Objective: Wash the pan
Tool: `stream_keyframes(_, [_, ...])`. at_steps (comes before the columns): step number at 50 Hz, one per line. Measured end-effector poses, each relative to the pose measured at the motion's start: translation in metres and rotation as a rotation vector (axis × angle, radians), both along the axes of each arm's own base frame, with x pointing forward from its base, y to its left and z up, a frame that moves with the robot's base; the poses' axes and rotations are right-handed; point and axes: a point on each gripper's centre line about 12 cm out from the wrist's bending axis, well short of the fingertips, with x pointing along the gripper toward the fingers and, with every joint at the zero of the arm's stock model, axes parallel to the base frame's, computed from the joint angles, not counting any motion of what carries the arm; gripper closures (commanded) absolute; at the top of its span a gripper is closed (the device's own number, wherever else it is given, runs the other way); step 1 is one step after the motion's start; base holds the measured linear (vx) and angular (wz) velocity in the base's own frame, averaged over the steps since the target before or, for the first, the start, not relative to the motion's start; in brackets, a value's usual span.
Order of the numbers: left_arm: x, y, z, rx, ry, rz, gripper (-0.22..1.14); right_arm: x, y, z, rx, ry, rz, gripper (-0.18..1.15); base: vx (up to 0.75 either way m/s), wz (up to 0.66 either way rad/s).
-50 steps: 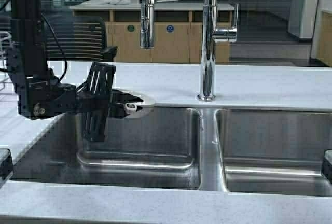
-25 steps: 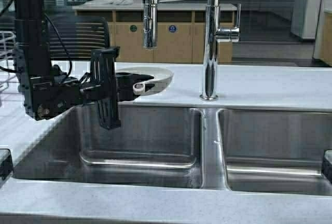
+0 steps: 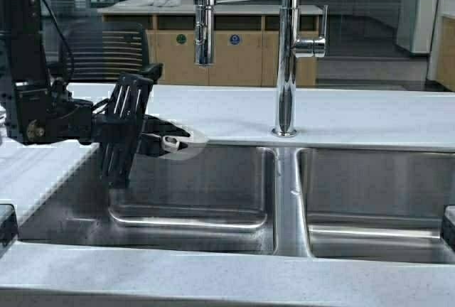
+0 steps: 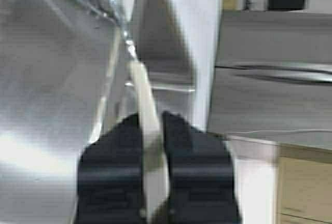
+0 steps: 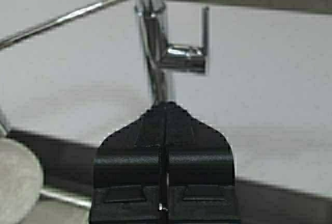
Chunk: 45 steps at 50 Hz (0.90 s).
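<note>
My left gripper (image 3: 153, 138) is clamped on the handle of the pan (image 3: 186, 138), holding it edge-on over the back rim of the left sink basin (image 3: 192, 200). Risk: the thin handle pivots or slips between my fingers (image 4: 181, 146) if water loads the pan. The faucet (image 3: 286, 51) stands to the right. My right gripper (image 5: 165, 130) is closed on nothing, facing the faucet.

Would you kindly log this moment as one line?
left pincer: shut on pan, held at left basin's back rim | right pincer: shut, empty, facing faucet
</note>
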Motion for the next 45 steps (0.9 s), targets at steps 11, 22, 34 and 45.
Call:
stream_keyframes(11, [0.000,0.003,0.011,0.405,0.117,-0.098,0.89,-0.001,0.000,0.001,0.004,-0.002,-0.001,0.92,-0.03,0.00])
stream_keyframes(22, [0.031,0.014,0.068,1.054,0.040,-0.293,0.89,-0.004,-0.001,0.007,0.012,-0.021,-0.002,0.92,-0.03,0.01])
stream_keyframes(34, [0.040,0.032,0.126,1.409,0.008,-0.409,0.89,-0.007,-0.002,0.012,0.018,-0.038,-0.002,0.92,-0.03,0.01])
stream_keyframes(45, [0.039,0.030,0.116,1.428,-0.008,-0.457,0.89,-0.006,-0.001,0.013,0.019,-0.044,-0.002,0.92,-0.03,0.01])
